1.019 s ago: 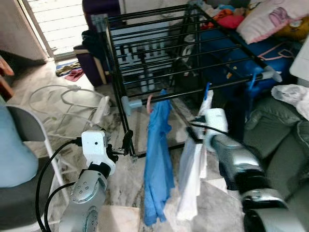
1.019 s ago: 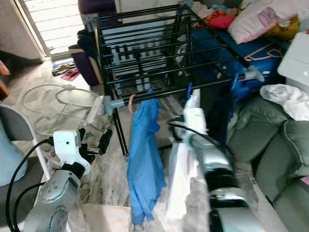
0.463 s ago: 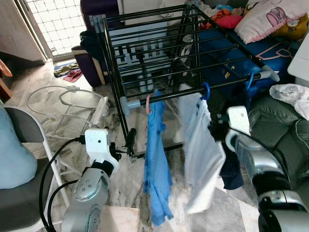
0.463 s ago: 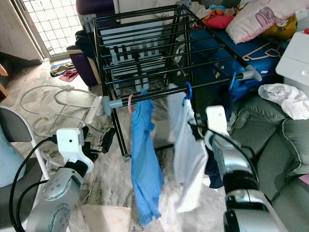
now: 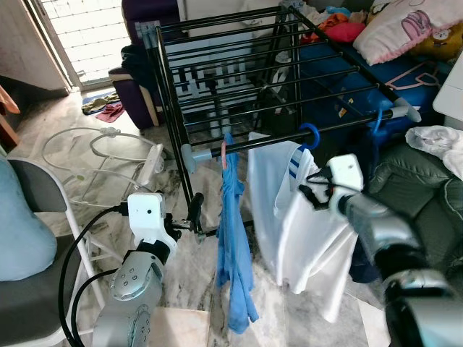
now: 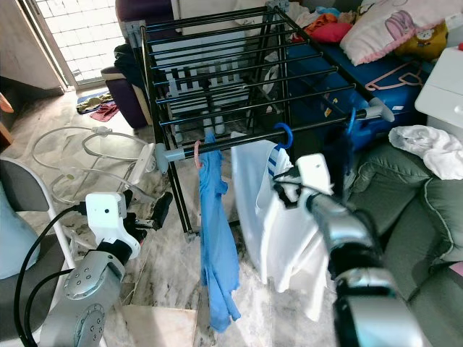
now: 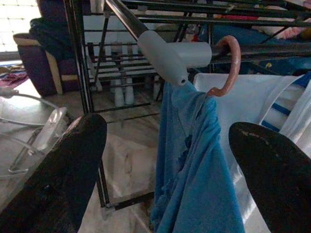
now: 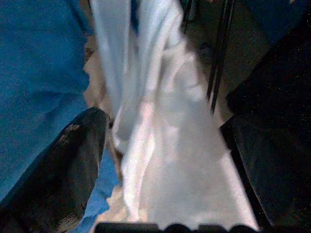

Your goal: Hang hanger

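The white shirt (image 5: 296, 217) on its blue hanger (image 5: 309, 135) is now hooked over the drying rack (image 5: 239, 79) rail, released by the right gripper (image 5: 312, 189), seen open just beside it. The left gripper (image 5: 194, 210) is held open below. A blue shirt (image 5: 233, 246) hangs close alongside; a sofa (image 5: 419, 195) crowds the right.

The blue hanger (image 5: 309, 135) is hanging by its hook on the front rail of the black drying rack (image 5: 239, 72), carrying a white shirt (image 5: 296, 224) with blue stripes at the collar that is draping down toward the floor. To its left on the same rail, a pink hanger (image 7: 227, 63) is hooking on just beside the grey corner joint, holding a blue garment (image 5: 235, 246) that is hanging straight and narrow, close beside the white shirt.
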Controlling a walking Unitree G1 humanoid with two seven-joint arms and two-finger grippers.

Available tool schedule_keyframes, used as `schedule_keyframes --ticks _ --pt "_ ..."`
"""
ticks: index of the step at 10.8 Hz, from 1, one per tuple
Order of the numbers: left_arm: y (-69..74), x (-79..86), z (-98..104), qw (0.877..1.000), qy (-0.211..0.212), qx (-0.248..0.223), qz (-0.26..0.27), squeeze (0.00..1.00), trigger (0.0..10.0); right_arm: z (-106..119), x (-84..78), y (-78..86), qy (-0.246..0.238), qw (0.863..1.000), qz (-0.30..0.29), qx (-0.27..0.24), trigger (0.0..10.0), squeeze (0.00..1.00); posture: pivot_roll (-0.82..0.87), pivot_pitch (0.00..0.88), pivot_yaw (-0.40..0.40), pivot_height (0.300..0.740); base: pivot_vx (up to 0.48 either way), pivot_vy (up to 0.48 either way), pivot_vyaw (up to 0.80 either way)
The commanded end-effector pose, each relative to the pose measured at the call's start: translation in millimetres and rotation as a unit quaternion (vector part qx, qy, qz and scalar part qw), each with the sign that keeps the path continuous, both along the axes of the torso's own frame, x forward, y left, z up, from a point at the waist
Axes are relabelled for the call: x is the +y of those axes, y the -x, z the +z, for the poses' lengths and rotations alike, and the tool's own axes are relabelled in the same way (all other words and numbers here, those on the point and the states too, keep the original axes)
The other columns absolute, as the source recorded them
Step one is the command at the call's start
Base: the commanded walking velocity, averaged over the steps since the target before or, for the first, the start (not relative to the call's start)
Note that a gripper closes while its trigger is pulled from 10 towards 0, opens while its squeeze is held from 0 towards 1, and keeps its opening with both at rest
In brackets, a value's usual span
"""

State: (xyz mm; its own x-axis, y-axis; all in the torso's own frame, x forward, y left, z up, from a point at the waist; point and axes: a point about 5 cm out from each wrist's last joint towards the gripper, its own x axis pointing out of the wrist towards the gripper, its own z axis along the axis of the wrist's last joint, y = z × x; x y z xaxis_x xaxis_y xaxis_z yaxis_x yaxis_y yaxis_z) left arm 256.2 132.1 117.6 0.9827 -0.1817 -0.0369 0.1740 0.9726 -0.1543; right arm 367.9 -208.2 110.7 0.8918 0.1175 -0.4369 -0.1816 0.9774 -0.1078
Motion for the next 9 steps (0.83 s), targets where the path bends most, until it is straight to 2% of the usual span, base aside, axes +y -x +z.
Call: schedule_keyframes --ticks 1,3,6,7,9 --pt "-0.2 4.3 -3 1.0 -0.011 0.008 0.009 0.0 10.0 7 -3.9 -4.2 0.002 1.0 0.003 -0.01 10.0 0.0 -0.09 0.0 0.078 0.74 0.0 0.0 0.0" --pt "0.1 4.5 -4 1.0 -0.015 0.012 0.009 0.0 10.0 8 -11.9 -4.3 0.003 1.0 -0.002 -0.008 10.0 0.0 -0.09 0.0 0.08 0.74 0.0 0.0 0.0" --pt "-0.7 3.9 -5 1.0 -0.02 0.014 0.006 0.0 10.0 3 -13.6 -3.3 0.004 1.0 0.012 0.001 10.0 0.0 -0.08 0.0 0.083 0.74 0.0 0.0 0.0" --pt "0.4 5.4 -5 1.0 -0.022 0.017 0.007 0.0 10.0 2 -22.2 -1.7 0.017 1.0 0.002 -0.001 10.0 0.0 -0.08 0.0 0.083 0.74 0.0 0.0 0.0" --pt "1.4 7.3 -6 0.999 -0.025 0.02 0.008 0.0 10.0 1 -23.2 -1.2 0.009 1.0 0.007 0.003 10.0 0.0 -0.08 0.0 0.084 0.74 0.0 0.0 0.0"
